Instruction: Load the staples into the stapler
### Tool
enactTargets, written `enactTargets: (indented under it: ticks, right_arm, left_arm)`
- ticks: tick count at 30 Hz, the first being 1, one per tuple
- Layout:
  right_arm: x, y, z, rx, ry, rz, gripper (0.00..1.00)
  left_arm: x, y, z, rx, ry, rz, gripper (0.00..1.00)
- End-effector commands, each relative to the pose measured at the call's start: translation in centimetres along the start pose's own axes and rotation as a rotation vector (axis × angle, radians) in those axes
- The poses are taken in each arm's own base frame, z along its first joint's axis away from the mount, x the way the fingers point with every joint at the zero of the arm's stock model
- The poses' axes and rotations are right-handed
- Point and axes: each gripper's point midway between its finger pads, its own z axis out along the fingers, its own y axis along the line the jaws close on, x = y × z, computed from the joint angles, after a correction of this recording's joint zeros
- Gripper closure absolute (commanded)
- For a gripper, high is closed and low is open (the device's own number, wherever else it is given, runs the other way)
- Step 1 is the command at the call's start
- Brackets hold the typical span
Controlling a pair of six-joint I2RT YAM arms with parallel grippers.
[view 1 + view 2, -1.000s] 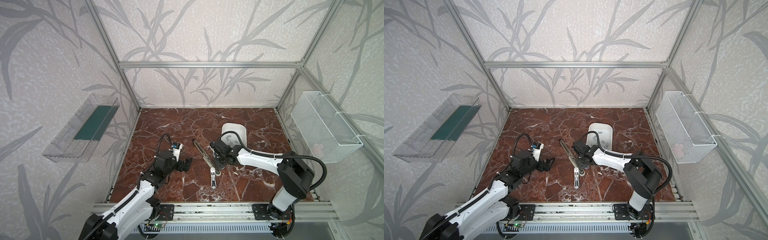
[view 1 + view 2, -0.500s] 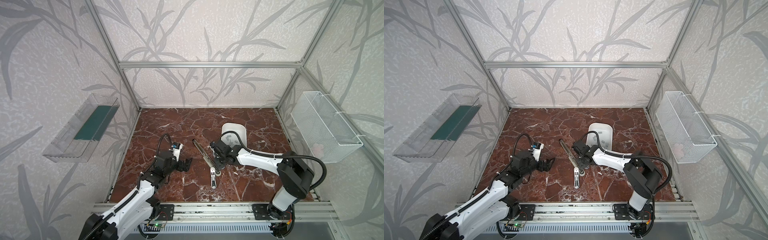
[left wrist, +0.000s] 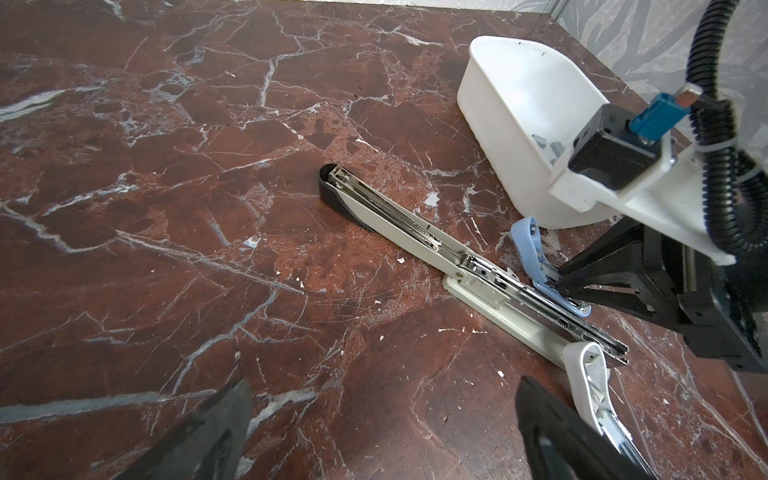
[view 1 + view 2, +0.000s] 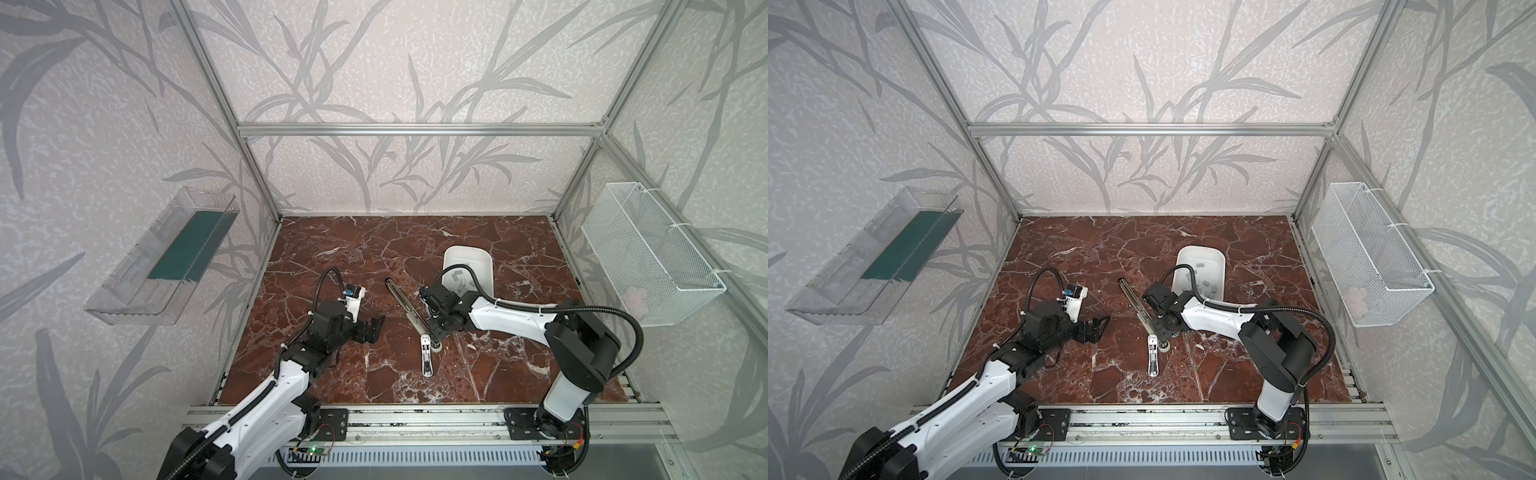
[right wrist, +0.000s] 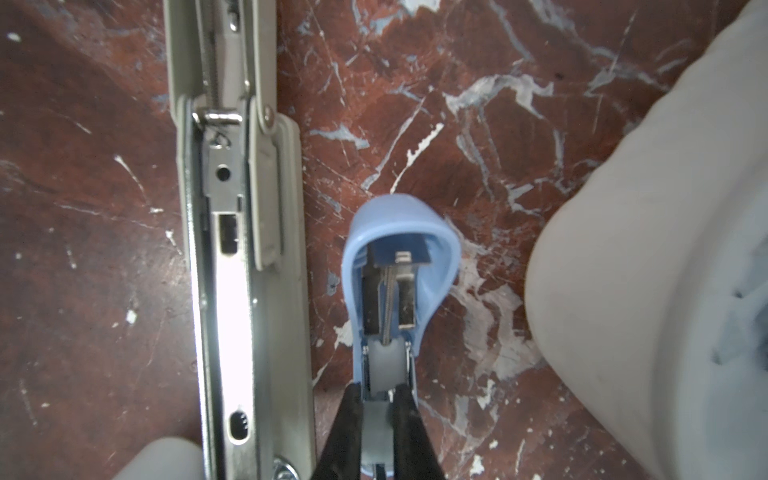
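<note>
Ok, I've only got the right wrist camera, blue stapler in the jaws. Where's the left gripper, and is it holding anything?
Observer: The left gripper is open and empty. In both top views it is left of the long stapler, apart from your blue stapler.
Operator: The bin is a blur here. Any staples in it?
Observer: Yes, several grey staples lie loose inside the white bin.
Operator: And the pale blob at my picture's edge?
Observer: A small white stapler, lying at the long stapler's end nearest the robot.
</note>
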Motion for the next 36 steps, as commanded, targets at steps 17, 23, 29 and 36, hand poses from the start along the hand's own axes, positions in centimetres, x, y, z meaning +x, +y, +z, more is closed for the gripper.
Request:
enactTargets:
  ticks: [17,23,29,36]
  right_arm:
    - [5.1,-0.8,-1.2,0.003,0.037,0.068,0.95]
    - [6.7,-0.1,-2.5,-0.002,0.027,0.106,0.95]
    - [7.4,-0.5,-4.1,0.011,-0.024,0.148,0.94]
    - [5.6,-0.8,-6.3,-0.002,-0.139,0.118,0.91]
  left_arm:
    - [-0.7,-0.5,-0.1,0.028,-0.018,0.010,0.01]
    - [-0.7,-0.7,-0.2,0.036,-0.022,0.009,0.01]
    - [-0.8,-1.2,-0.2,0.065,-0.024,0.009,0.01]
    - [-0.8,-1.1,-0.2,0.064,-0.024,0.006,0.01]
